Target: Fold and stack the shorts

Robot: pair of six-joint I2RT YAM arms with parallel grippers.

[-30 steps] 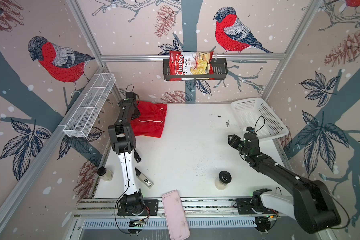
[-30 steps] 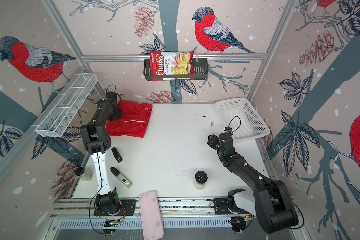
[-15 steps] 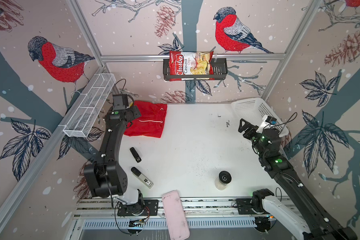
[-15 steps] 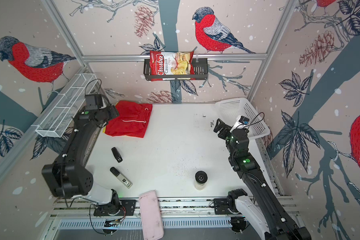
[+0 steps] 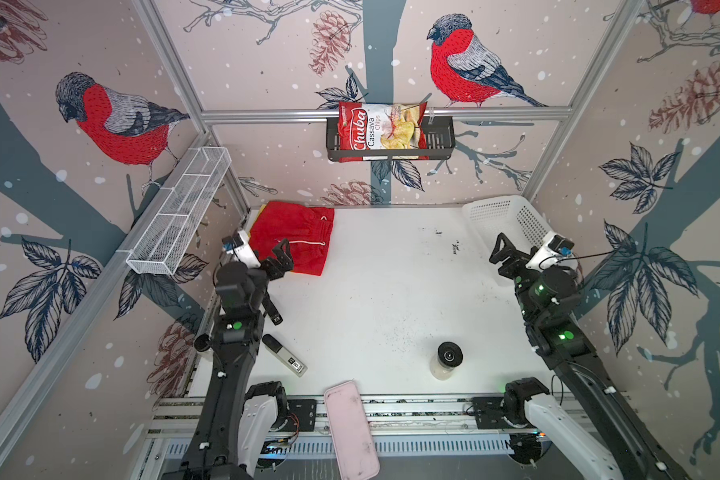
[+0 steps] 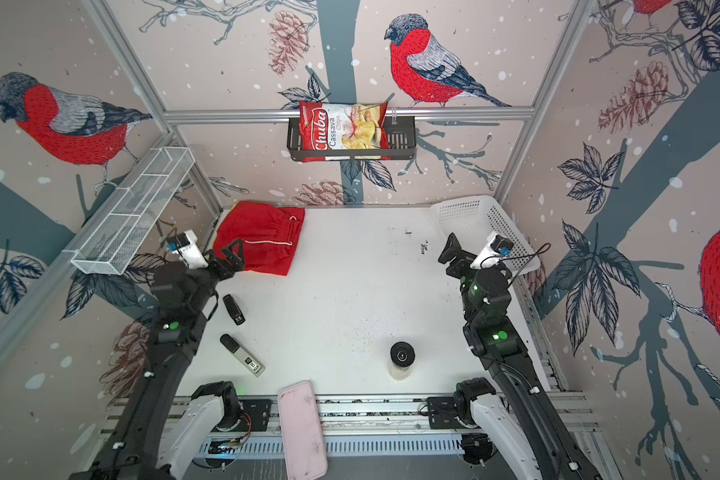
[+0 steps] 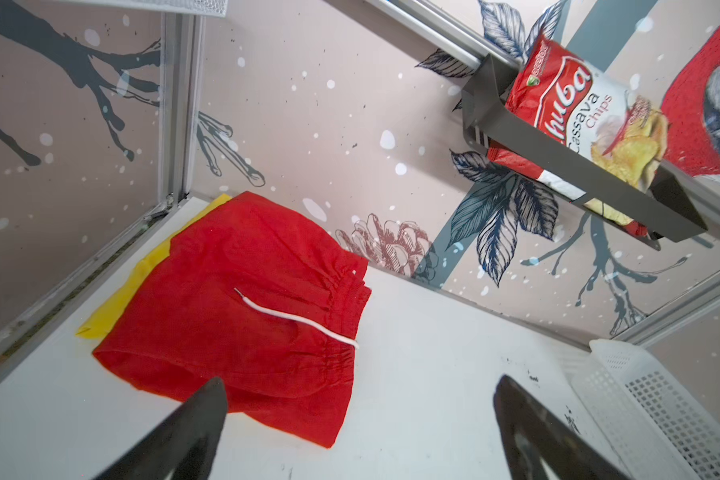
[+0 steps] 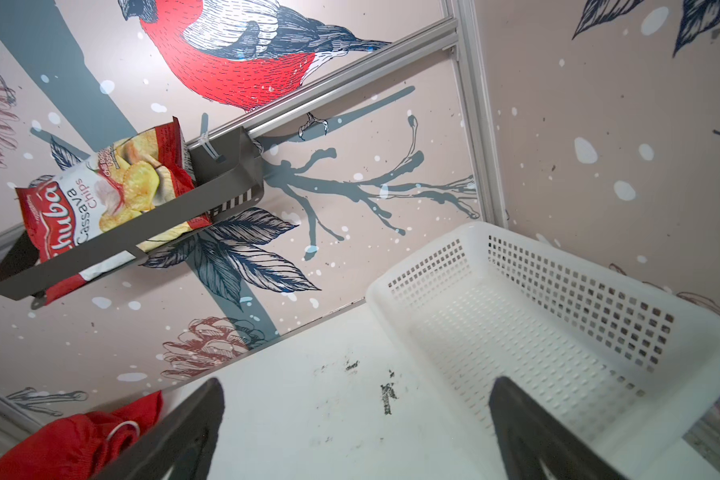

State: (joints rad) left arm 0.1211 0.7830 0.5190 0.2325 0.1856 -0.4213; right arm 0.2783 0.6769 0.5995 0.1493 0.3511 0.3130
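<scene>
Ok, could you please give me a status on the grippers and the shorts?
Left gripper and right gripper open, empty. Red shorts folded atop yellow shorts, far-left corner. Small black device lies clear of them.

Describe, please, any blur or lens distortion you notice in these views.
Left wrist view: red shorts sharp, left hand dark and soft-edged; right wrist view: basket crisp, right hand blurred; both top views: even light, walls splayed by the wide lens.
</scene>
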